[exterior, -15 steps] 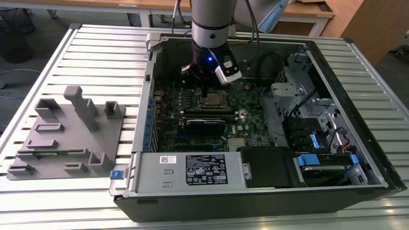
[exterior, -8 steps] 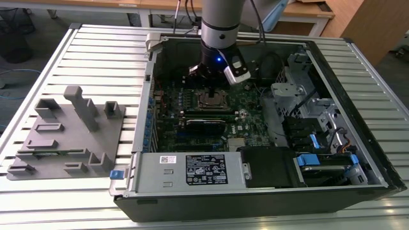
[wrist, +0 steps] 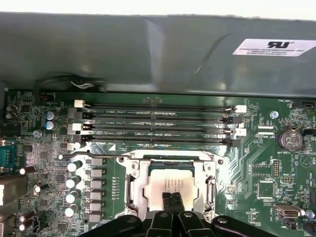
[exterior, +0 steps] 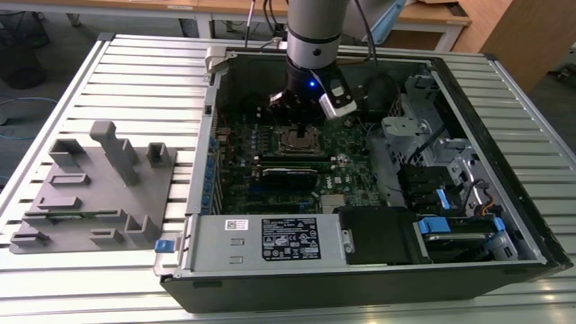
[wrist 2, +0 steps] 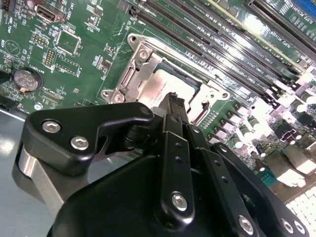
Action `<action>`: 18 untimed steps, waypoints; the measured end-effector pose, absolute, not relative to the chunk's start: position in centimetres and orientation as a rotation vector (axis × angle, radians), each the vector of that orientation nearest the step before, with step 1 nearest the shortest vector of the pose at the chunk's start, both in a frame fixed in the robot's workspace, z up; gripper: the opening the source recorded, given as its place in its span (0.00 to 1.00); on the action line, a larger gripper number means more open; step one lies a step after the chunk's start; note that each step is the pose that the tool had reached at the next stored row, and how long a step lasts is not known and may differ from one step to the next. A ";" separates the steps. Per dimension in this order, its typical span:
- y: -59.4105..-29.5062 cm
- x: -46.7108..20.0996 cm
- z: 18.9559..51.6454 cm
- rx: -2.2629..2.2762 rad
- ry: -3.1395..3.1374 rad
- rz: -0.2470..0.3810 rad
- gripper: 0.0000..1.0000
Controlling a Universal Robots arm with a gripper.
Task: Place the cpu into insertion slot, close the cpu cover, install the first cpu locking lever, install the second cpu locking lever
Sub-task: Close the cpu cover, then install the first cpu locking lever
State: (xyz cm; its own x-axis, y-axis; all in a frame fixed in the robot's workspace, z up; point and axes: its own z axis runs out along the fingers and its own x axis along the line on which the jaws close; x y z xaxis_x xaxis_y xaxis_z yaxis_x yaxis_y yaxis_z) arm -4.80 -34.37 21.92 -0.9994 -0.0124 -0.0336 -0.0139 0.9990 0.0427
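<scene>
Now arm (exterior: 312, 34) upright over cpu cover (wrist: 137, 188); gripper (wrist: 172, 197) pinched closed (nothing held), near cpu (wrist: 165, 181).

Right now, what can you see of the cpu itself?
The cpu is a small flat square chip with a pale silver-tan metal top. It lies level in the insertion slot, framed by the window of the silvery cpu cover. The shut gripper hangs over one edge; whether it touches cannot be told.

End effector (wrist: 172, 200), tips together, over cpu (wrist: 167, 180)
</scene>
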 end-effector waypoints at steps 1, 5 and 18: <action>-34.4 -4.8 21.9 -0.021 3.105 0.067 0.11; -34.4 -4.8 21.9 -0.021 3.099 0.066 0.11; -34.4 -5.2 21.9 -0.021 3.099 0.066 0.11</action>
